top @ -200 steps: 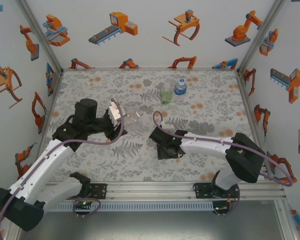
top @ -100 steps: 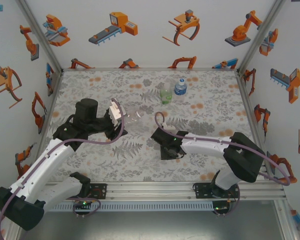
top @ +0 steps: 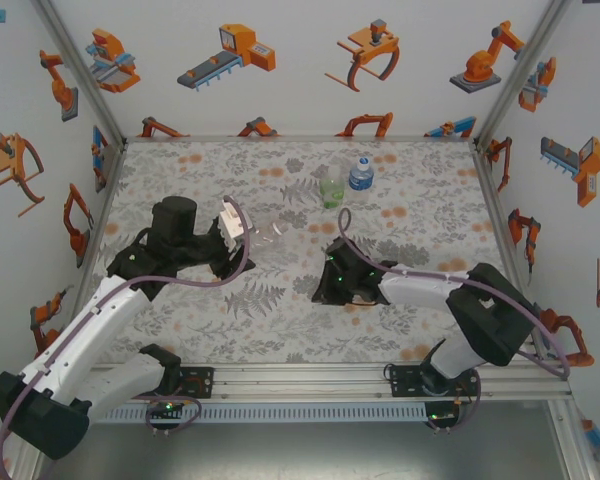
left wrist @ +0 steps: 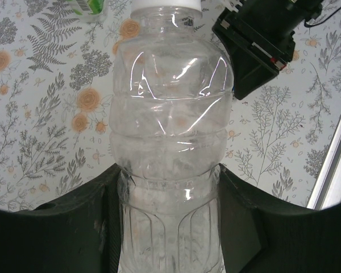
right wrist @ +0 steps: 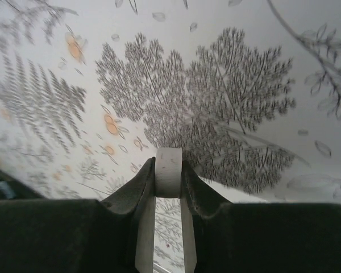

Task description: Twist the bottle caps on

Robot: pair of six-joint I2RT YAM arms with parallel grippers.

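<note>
There are three bottles. The green-labelled bottle (top: 331, 187) stands upright toward the far edge of the table (top: 170, 170), and the blue-labelled bottle (top: 360, 174) is just beside it on its right. The clear bottle (left wrist: 170, 125) is held out sideways, left of the green one and nearer. The left gripper (left wrist: 169, 199) is clamped around its lower body. One white cap (right wrist: 169, 175) shows plainly, pinched edge-on between the closed fingers of the right gripper (right wrist: 169, 166), nearer than the green bottle. Bare table lies open on both sides of the green and blue pair, out to the side edges.
</note>
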